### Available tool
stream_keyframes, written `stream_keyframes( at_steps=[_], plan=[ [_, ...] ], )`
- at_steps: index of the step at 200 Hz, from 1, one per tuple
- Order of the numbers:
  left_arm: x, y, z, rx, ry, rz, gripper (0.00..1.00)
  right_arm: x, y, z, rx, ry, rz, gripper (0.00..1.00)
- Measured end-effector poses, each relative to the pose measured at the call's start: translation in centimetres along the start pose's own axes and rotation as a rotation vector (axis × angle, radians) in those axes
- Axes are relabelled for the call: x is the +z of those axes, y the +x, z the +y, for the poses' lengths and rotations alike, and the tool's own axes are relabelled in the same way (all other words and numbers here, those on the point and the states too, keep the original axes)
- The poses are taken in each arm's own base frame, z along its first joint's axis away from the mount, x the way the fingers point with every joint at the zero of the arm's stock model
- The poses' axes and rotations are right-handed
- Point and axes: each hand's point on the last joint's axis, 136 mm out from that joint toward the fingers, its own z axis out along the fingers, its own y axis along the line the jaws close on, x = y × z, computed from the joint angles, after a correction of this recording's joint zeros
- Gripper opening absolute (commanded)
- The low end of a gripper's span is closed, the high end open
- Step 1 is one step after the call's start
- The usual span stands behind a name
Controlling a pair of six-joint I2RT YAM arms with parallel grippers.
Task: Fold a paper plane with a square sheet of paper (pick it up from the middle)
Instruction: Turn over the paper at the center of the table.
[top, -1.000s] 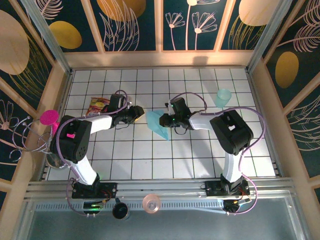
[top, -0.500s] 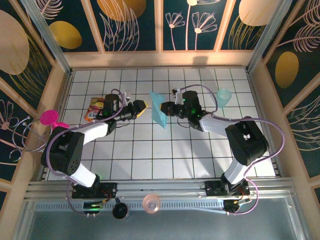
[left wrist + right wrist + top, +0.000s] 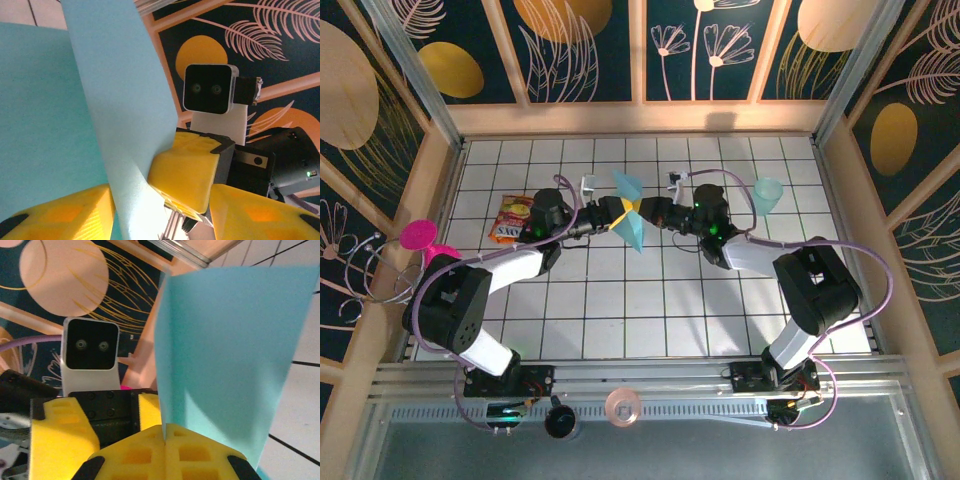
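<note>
- Both arms have risen higher above the tabletop (image 3: 620, 310) over the last second. The left claw (image 3: 608, 212), which stood just short of the paper sheet (image 3: 630, 230), has come right up to it.
- Paper sheet: light blue, held off the tiles between the two claws, about mid-width in the far half of the tabletop. It stands on edge, one corner pointing away and another toward the arm bases. A second ago it was lower.
- Right claw (image 3: 646, 212): clenched on the sheet. The right wrist view has both yellow fingers (image 3: 210, 442) pressed together, the paper's edge rising from the seam.
- Left claw: released, jaws apart. The left wrist view shows its yellow fingers at either side, with the sheet and one finger of the right claw in the gap. Whether a finger brushes the paper I cannot tell.
- Claws face each other nose to nose, sheet between.
- Pale teal cup (image 3: 767, 194) on the tiles to the right, well apart from the paper.
- Snack packet (image 3: 512, 217) to the left, near the left arm.
</note>
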Motion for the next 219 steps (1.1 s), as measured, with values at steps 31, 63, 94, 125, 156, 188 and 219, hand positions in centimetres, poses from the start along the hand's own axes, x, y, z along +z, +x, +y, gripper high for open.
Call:
stream_keyframes(
  at_steps=[31, 63, 94, 125, 156, 188, 219],
  plan=[
    [0.0, 0.1, -0.3, 0.008, 0.012, 0.006, 0.5, -0.2, 0.0, 1.0, 0.024, -0.051, -0.003, 0.03],
    [0.1, 0.2, -0.3, 0.008, 0.012, 0.01, 0.48, -0.6, -0.9, 1.6, 0.039, -0.082, -0.023, 0.03],
    [0.1, 0.3, -0.5, 0.013, 0.024, 0.017, 0.39, -1.0, -1.5, 2.0, 0.052, -0.104, -0.036, 0.03],
    [0.0, 0.2, -1.5, 0.038, 0.063, 0.019, 0.32, -1.1, -1.8, 2.6, 0.06, -0.131, -0.041, 0.04],
    [0.0, 0.1, -2.0, 0.051, 0.079, 0.016, 0.24, -1.1, -1.7, 2.8, 0.076, -0.141, -0.039, 0.04],
    [0.0, -0.1, -2.6, 0.067, 0.102, 0.008, 0.2, -1.1, -1.7, 2.8, 0.08, -0.147, -0.041, 0.06],
    [-0.1, -0.2, -3.0, 0.07, 0.117, 0.003, 0.14, -1.2, -1.7, 2.8, 0.086, -0.151, -0.043, 0.1]
  ],
)
